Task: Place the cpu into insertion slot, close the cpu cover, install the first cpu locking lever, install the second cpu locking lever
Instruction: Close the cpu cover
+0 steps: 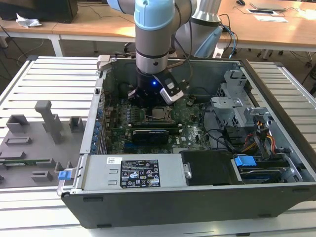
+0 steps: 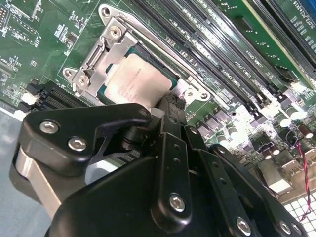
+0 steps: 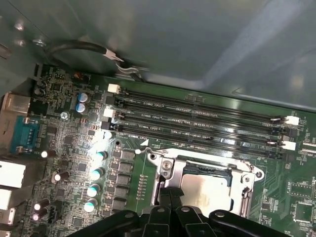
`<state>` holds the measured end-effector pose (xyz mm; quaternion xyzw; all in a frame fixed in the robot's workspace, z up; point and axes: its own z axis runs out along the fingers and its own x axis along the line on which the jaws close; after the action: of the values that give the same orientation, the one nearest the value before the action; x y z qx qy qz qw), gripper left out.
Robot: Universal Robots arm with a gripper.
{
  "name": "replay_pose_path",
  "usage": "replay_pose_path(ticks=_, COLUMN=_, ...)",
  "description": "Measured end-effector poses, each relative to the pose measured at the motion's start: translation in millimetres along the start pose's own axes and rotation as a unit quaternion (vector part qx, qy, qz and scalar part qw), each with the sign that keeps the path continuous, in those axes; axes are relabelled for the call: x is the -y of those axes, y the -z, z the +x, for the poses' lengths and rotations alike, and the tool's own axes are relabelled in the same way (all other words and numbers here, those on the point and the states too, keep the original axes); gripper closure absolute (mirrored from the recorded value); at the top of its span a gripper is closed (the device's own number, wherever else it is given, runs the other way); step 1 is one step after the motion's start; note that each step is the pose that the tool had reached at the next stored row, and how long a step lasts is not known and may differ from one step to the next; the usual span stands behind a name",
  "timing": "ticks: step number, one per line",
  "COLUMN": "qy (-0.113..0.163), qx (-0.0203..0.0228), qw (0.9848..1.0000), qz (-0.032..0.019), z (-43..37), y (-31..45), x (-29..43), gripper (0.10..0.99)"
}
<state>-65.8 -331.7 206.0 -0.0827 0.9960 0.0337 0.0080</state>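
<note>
The cpu (image 2: 138,84) lies flat in the insertion slot (image 1: 161,113), and the cpu cover (image 2: 96,66) appears to be down around it. The claw (image 3: 172,193) stands at the socket's edge with its fingers drawn together; I cannot tell whether the tips touch the frame. The arm drops straight down into the open computer case (image 1: 197,207).

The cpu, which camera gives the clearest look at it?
The second wrist view: the cpu sits close, its pale face framed by the cpu cover. The first wrist view shows it partly behind the gripper; the exterior view shows a small square.
</note>
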Motion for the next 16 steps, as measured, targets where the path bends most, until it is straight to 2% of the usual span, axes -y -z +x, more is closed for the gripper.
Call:
replay_pose_path(ticks=6, qy=0.0, qx=0.0, qw=1.0, qz=0.0001, z=-1.8, y=-0.3, x=0.3, gripper=0.98)
replay_pose_path(ticks=10, qy=0.0, qx=0.0, qw=1.0, qz=-0.0001, z=-3.3, y=8.5, x=-0.1, gripper=0.98)
replay_pose_path(ticks=14, qy=0.0, qx=-0.0022, qw=1.0, qz=-0.0003, z=-24.4, y=8.5, x=3.5, gripper=0.98)
replay_pose_path(ticks=16, qy=0.0, qx=-0.0031, qw=1.0, qz=-0.0003, z=-26.2, y=9.4, x=3.8, gripper=0.98)
